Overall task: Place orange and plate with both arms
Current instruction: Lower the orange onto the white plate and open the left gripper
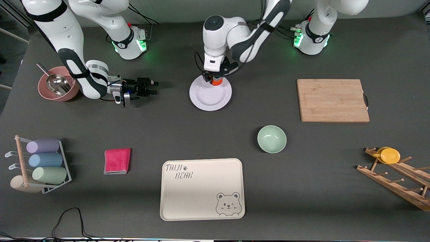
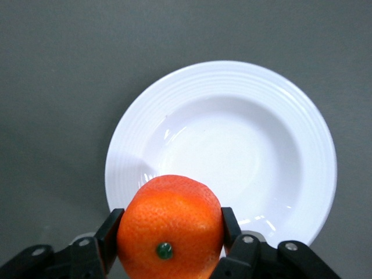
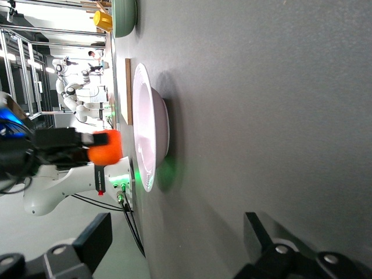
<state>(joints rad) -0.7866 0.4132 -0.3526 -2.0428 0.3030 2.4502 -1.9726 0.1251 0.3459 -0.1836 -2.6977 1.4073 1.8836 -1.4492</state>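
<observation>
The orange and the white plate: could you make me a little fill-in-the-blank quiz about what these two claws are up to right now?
1. The left claw is shut on the ____.
2. The orange hangs above the ____, not yet resting in it.
3. The right claw, beside the plate toward the pink bowl, is ____ and holds nothing.

Missing words: orange; plate; open

Left end effector [image 2: 168, 244] grips the orange [image 2: 170, 226], one finger [image 2: 109, 238] pressed on each side, dark stem mark facing cam. Orange is held above the plate [image 2: 302, 139], over its rim edge. Plate sits flat on grey worktop [image 2: 58, 87], glossy, shallow centre w/ ridged wide rim.
</observation>
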